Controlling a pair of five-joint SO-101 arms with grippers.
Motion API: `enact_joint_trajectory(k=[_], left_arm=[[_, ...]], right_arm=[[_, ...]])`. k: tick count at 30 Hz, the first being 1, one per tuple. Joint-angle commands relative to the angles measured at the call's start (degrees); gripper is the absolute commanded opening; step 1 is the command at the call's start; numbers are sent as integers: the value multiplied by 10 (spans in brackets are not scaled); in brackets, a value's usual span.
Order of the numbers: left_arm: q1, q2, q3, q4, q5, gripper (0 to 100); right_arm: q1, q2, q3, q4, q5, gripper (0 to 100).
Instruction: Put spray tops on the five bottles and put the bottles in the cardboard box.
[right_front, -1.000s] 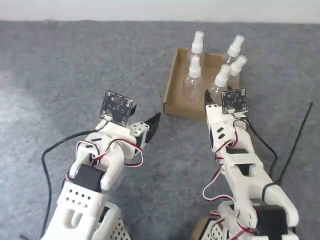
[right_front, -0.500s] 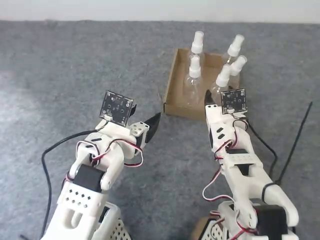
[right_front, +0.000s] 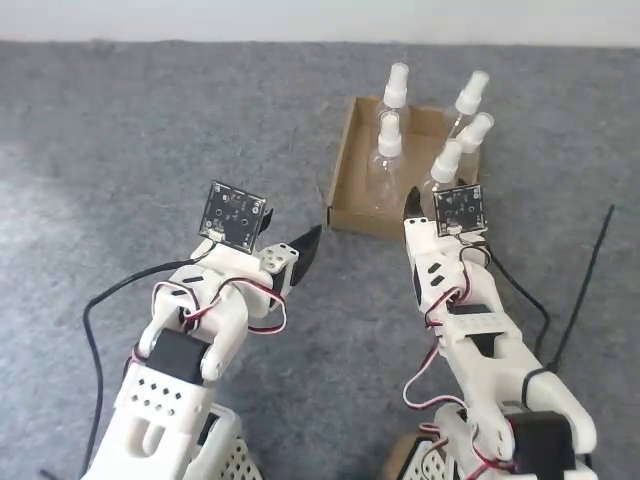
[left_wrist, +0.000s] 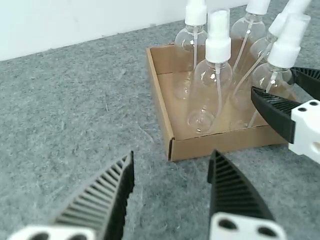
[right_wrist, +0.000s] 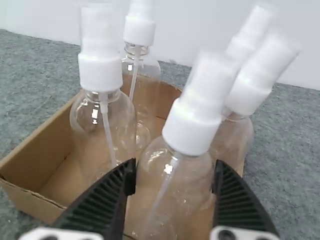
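Grey, fuzzy felt covers the counter (right_front: 140, 130). Low over it, the left arm's black ribbed tool (left_wrist: 172, 156) hangs spread wide, gripping nothing, short of the shallow brown cardboard box (right_front: 345, 170). 5 round clear plastic bottles (right_front: 383, 165) with white spray tops (right_front: 396, 78) stand upright inside. The right arm's tool (right_wrist: 174, 167) is spread on either side of the nearest bottle (right_wrist: 175, 195).

A grey, carpet-like covering (right_front: 150, 130) spreads over the whole tabletop. A white wall (right_front: 200, 18) runs along its far edge. A thin black line (right_front: 585, 275), probably a cord, lies at the right side.
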Motion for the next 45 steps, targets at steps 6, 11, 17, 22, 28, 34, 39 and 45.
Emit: enact_joint_trajectory(k=[6,11,17,22,28,34,39,45], left_arm=[[-4,-8,-7,-18,-4,228],[-4,-8,-7,-18,-4,228],[-4,-8,-7,-18,-4,228],[-4,-8,-7,-18,-4,228],[-4,-8,-7,-18,-4,228],[-4,-8,-7,-18,-4,228],[-4,-8,-7,-18,-4,228],[-4,-8,-7,-18,-4,228]], right_arm=[[-1,-11,1,-7,3,178],[-3,-11,1,-7,3,178],[-3,-11,1,-8,2,217],[-3,-11,2,-7,0,323],[-4,-11,2,-7,2,325],[-4,-13,-3,-8,4,325],[-2,-43,-12,-2,4,325],[-3,-109,-19,64,4,325]])
